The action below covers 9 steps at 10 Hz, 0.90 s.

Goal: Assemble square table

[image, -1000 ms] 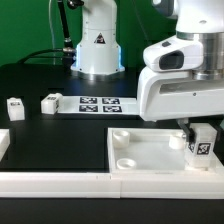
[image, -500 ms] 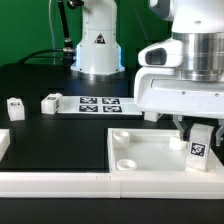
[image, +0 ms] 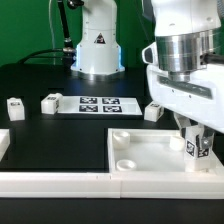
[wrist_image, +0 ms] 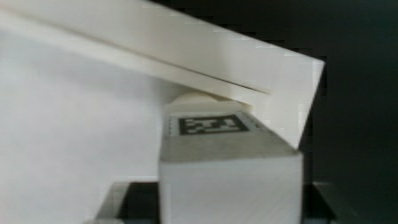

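White plastic short tagged leg (image: 201, 152), upright, is clenched in my claw (image: 198, 138) at the 3 o'clock edge of the white square tray-like tabletop (image: 155, 150). Step, as judged: leg fitting. Next: let go of it, turn back, then grip and twist again.

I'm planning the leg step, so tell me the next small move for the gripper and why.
Probably open the fingers to release the leg standing in the tabletop corner on the exterior view's right. The gripper holds the leg upright right at that corner, and the wrist view shows its tagged end close against the tabletop's edge. Whether it sits over a socket is hidden.
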Each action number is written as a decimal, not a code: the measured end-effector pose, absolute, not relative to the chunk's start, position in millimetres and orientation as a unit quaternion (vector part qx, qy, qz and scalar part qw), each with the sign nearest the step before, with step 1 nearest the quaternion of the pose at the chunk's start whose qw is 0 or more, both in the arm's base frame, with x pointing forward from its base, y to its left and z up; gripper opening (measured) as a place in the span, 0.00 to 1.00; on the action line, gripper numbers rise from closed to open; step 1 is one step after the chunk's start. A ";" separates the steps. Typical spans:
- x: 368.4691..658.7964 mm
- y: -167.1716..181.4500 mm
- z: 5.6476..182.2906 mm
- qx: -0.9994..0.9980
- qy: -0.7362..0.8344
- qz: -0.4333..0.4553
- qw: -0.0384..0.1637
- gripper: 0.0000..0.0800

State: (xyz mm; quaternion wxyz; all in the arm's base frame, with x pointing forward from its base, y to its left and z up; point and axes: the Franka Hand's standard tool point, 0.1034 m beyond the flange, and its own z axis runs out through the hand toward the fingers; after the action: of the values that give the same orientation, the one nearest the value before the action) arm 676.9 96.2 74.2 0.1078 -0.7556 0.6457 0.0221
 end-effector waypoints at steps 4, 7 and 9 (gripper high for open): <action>672.9 101.4 75.8 -0.835 0.544 0.021 0.080 0.67; 677.4 103.3 75.5 -0.929 0.361 0.003 0.081 0.80; 677.3 102.5 75.0 -0.955 0.287 -0.003 0.080 0.81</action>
State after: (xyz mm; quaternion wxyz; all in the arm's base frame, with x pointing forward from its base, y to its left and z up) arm 677.3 102.5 75.0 0.0797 -0.9545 0.2873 -0.0034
